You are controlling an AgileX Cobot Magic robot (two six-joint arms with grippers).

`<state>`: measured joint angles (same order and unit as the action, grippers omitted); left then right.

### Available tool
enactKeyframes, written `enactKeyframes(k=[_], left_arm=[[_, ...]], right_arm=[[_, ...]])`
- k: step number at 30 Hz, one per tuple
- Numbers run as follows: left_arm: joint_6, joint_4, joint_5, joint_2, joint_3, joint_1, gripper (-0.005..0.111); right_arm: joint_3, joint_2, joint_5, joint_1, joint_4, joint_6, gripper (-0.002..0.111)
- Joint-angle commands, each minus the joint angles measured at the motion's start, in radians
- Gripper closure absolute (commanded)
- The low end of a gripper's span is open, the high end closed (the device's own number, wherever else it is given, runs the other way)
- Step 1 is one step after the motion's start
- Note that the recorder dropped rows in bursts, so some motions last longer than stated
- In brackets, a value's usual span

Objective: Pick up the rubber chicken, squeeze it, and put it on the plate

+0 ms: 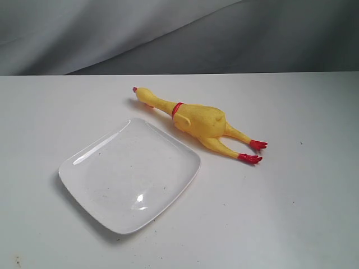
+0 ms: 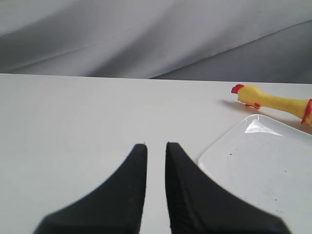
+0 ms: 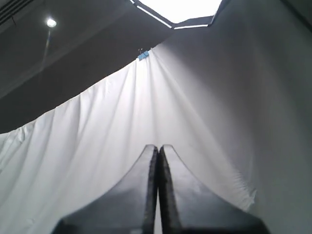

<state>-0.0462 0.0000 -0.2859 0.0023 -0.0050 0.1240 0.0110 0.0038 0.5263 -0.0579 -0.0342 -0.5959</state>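
The rubber chicken (image 1: 199,120) lies flat on the white table, red beak toward the back left, red feet toward the right. It lies just behind the far right edge of the white plate (image 1: 129,174), which holds nothing. Neither arm shows in the exterior view. In the left wrist view my left gripper (image 2: 156,145) hovers well above the table, pointing nearly level, its black fingers a narrow gap apart and holding nothing. The plate (image 2: 263,165) and the chicken's head and neck (image 2: 273,101) lie off to its side. My right gripper (image 3: 159,146) is shut and empty, pointing up at a white curtain.
A grey-white curtain (image 1: 168,33) hangs behind the table's back edge. The plate carries a few small dark specks. The right wrist view shows a ceiling light panel (image 3: 180,9) and none of the table.
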Motion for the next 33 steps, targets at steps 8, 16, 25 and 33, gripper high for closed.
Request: enactKeyframes(k=[8,16,25,33], left_arm=[[-0.001,0.000,0.002,-0.002,0.005,0.001,0.091],[-0.001,0.000,0.002,-0.002,0.005,0.001,0.091],[-0.001,0.000,0.002,-0.002,0.005,0.001,0.091],[-0.001,0.000,0.002,-0.002,0.005,0.001,0.091]], right_arm=[[0.498,0.232,-0.537,0.010,-0.280,-0.158,0.108],[0.888,0.552,-0.948,0.167,-0.277,0.252,0.108],[1.195,1.042,-1.359,0.207,0.045,0.868,0.108],[1.209,1.497,-1.282,0.207,0.146,1.117,0.108]])
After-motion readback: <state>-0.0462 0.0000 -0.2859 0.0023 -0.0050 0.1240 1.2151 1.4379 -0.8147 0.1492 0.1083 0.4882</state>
